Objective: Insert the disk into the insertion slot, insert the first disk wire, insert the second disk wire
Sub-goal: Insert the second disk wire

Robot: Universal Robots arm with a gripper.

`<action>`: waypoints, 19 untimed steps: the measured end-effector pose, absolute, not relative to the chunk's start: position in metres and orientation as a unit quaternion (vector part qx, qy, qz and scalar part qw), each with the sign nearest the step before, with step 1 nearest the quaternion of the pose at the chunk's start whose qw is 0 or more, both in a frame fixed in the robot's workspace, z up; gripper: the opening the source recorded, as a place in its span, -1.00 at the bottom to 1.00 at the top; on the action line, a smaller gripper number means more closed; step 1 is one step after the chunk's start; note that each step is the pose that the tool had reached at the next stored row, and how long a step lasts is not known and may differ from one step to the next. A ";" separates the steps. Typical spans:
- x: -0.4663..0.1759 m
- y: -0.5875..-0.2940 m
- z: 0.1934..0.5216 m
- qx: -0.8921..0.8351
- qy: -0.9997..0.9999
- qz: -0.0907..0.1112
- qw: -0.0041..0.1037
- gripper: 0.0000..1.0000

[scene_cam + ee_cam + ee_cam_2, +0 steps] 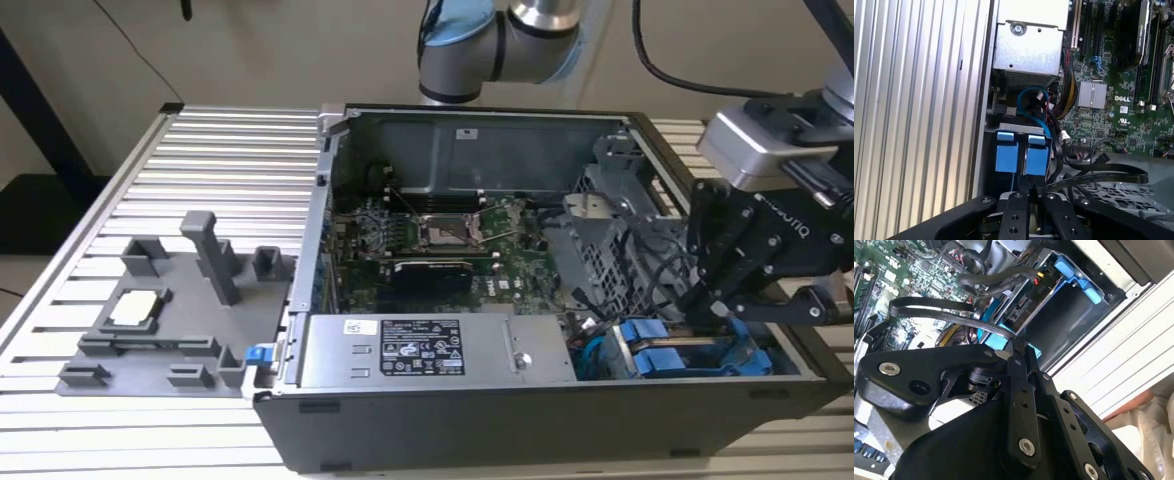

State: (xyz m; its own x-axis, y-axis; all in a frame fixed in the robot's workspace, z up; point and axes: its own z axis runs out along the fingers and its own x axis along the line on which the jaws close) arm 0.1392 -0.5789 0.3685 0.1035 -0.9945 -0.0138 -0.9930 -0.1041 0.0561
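I'm working at the computer case [441, 420], with its power supply [414, 352] at the near wall and the motherboard [454, 245] behind that. Toward the exterior view's right, the disk [667, 355] sits in the insertion slot [747, 372], blue carrier tabs showing. My gripper [1016, 347] has its fingers together, pinching a flat black wire [934, 310]; I judge slow, square alignment to the disk's connector matters.
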 end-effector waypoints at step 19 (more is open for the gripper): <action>0.147 -0.588 0.367 0.736 -0.673 -0.071 -0.016 -0.68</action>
State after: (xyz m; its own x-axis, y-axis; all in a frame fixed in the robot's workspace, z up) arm 0.1473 -0.5876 0.3670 0.0835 -0.9885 -0.1261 -0.9931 -0.0930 0.0712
